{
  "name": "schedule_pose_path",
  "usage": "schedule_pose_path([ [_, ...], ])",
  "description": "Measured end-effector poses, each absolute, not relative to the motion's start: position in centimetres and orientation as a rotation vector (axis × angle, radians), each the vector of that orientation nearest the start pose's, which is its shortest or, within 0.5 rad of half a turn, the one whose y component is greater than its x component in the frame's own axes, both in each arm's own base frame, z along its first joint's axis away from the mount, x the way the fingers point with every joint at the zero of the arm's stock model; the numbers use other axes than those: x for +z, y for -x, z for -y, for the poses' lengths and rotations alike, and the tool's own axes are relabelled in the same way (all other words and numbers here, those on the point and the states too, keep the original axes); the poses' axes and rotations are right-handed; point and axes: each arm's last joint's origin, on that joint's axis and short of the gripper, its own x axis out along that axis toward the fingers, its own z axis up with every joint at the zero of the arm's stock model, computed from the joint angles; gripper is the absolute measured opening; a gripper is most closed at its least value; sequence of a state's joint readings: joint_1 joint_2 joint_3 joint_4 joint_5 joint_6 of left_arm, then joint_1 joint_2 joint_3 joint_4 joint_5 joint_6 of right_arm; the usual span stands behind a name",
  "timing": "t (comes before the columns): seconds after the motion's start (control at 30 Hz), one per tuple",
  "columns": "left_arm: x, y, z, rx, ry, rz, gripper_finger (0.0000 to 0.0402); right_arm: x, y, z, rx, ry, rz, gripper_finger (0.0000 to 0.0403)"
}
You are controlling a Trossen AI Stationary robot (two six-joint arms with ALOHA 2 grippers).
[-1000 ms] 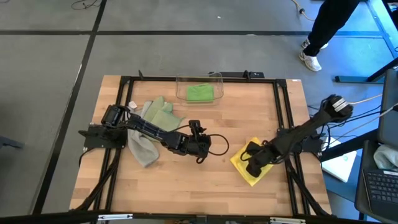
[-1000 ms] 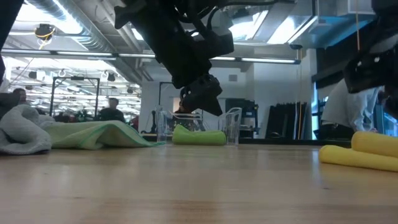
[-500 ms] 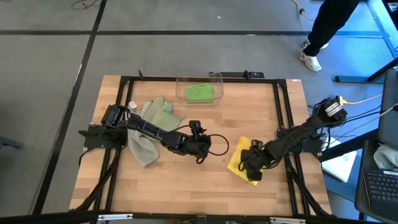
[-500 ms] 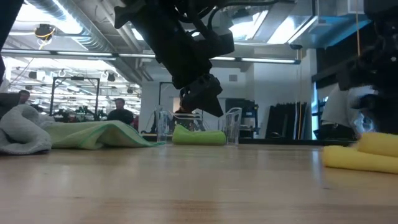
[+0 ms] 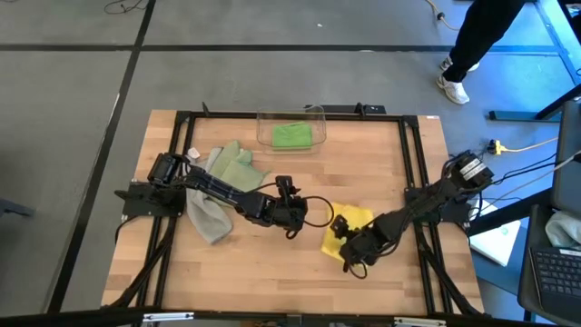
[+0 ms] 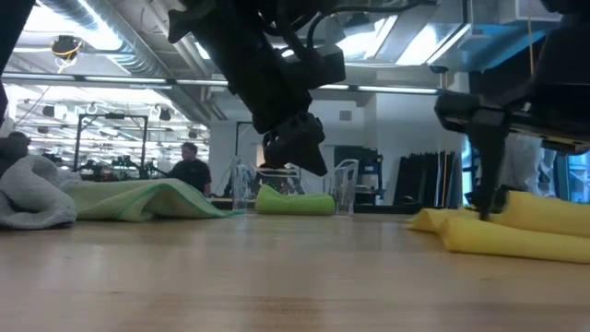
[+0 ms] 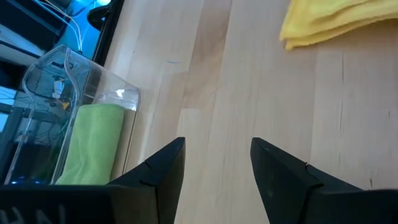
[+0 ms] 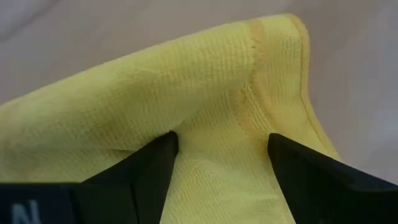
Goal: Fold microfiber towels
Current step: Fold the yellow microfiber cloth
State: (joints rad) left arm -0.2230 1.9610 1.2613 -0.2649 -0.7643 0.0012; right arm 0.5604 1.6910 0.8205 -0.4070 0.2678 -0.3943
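The yellow towel (image 5: 350,219) lies folded and bunched on the table right of centre. My right gripper (image 5: 350,249) stands on its near part, pointing steeply down, fingers wide apart with a ridge of cloth (image 8: 217,81) between them. My left gripper (image 5: 292,214) hovers open above bare wood (image 7: 217,93) at the table's middle, holding nothing. A bright green towel (image 5: 292,136) lies folded in the clear bin (image 5: 317,113) at the far edge. The pale sage towel (image 5: 234,164) and the grey towel (image 5: 207,219) lie crumpled at the left. My right gripper comes at the yellow towel from above, pointing steeply down, with its open fingers (image 8: 149,168) astride a folded, hemmed edge (image 8: 249,118). The cloth lies beneath and between the fingers, not gripped. The towel lies on the table (image 6: 516,231), several layers thick.
The left arm reaches over the grey towel from the table's left. A black frame (image 5: 272,115) runs round the tabletop. Bare wood lies along the near edge (image 5: 272,272). A person's legs (image 5: 472,45) show beyond the far right corner; people show in the room behind (image 6: 189,166).
My right gripper has moved toward the table's left and slightly down, rolling about a quarter turn. The yellow towel has slid toward the left with it, and its left edge now reaches farther toward the table's middle.
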Motion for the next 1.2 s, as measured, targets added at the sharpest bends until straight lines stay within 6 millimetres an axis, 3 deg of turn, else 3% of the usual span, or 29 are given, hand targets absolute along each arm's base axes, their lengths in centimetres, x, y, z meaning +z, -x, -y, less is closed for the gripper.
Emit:
schedule_pose_path([
  [0.13,16.2,-39.1,6.8,0.496,-0.469,-0.870,0.0176,14.4,-25.1,-14.4,0.297,0.919,-1.152,0.0263],
  [0.27,16.2,-39.1,6.5,0.502,-0.467,-0.873,0.0176,18.2,-25.9,-14.8,0.078,0.857,-1.126,0.0263],
  [0.47,16.2,-39.1,6.5,0.502,-0.468,-0.874,0.0176,21.3,-26.7,-15.5,-0.039,0.465,-1.101,0.0263],
  [0.67,16.2,-39.0,6.6,0.504,-0.468,-0.884,0.0176,19.7,-26.7,-14.1,-0.291,-0.089,-1.172,0.0263],
  [0.83,16.0,-38.8,6.5,0.515,-0.468,-0.905,0.0176,16.4,-25.8,-11.5,-0.410,-0.194,-1.243,0.0263],
  [0.97,15.9,-38.6,6.6,0.519,-0.464,-0.918,0.0176,13.8,-25.6,-9.3,-0.389,-0.262,-1.252,0.0263],
  [1.2,15.9,-38.6,6.6,0.523,-0.466,-0.919,0.0176,12.3,-25.5,-7.1,-0.307,-0.311,-1.249,0.0263],
])
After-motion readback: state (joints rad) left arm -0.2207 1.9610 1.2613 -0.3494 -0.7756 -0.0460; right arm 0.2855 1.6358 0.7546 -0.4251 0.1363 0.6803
